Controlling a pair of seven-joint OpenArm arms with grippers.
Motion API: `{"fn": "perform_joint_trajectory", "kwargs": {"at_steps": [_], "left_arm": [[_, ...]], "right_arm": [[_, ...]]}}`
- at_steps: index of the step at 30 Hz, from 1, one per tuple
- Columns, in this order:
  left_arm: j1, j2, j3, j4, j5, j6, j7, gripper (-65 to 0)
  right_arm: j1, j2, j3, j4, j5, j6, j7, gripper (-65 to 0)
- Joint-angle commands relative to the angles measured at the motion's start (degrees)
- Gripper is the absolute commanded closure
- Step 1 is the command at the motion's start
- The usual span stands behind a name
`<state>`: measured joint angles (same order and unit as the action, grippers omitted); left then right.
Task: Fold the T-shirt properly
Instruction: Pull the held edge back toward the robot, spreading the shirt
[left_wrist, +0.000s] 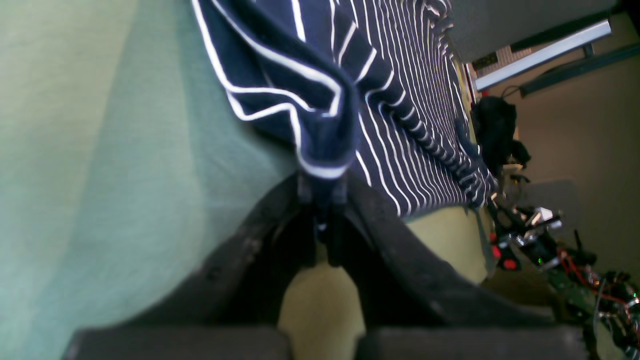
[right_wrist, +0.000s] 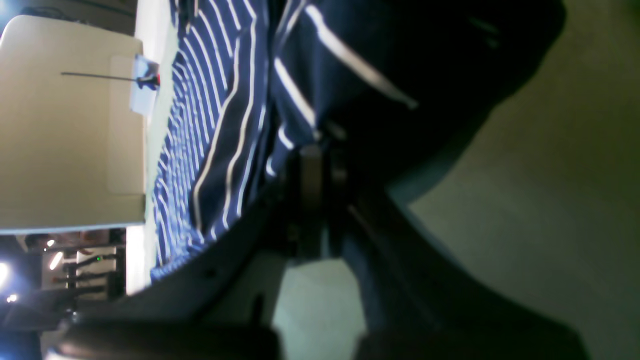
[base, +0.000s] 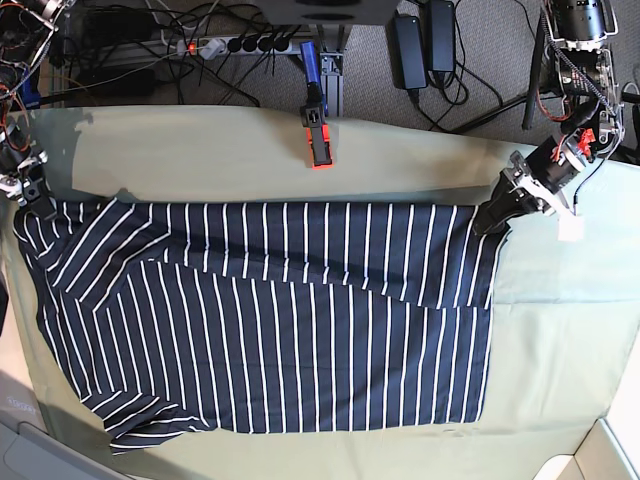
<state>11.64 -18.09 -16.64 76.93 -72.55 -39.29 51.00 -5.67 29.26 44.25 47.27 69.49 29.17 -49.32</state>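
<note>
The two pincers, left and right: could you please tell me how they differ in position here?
In the base view, the left pincer grips the T-shirt at its upper right corner, while the right pincer grips its upper left corner, at the table's left edge. Both are shut on striped fabric.

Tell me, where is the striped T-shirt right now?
In the base view, the T-shirt lies spread over the green cloth, its far corners pinched by the right gripper and left gripper.
</note>
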Motion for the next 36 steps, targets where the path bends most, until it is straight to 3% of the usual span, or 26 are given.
{"fn": "perform_joint_trajectory", "kwargs": {"at_steps": [1, 22, 36], "left_arm": [[0.0, -1.0, -1.3, 0.8, -0.5, -0.7, -0.6, 0.0], [5.0, -1.0, -3.6, 0.8, -5.2, -0.7, 2.9, 0.0], [4.7, -1.0, -3.6, 0.8, -6.0, -0.7, 2.9, 0.0]], "right_arm": [[-2.7, 0.7, 0.4, -1.0, -4.3, 1.8, -1.3, 0.0], [-14.8, 0.1, 0.4, 2.2, -2.4, 2.8, -1.9, 0.0], [-14.7, 0.1, 0.4, 2.5, -2.4, 2.8, -0.8, 0.0]]}}
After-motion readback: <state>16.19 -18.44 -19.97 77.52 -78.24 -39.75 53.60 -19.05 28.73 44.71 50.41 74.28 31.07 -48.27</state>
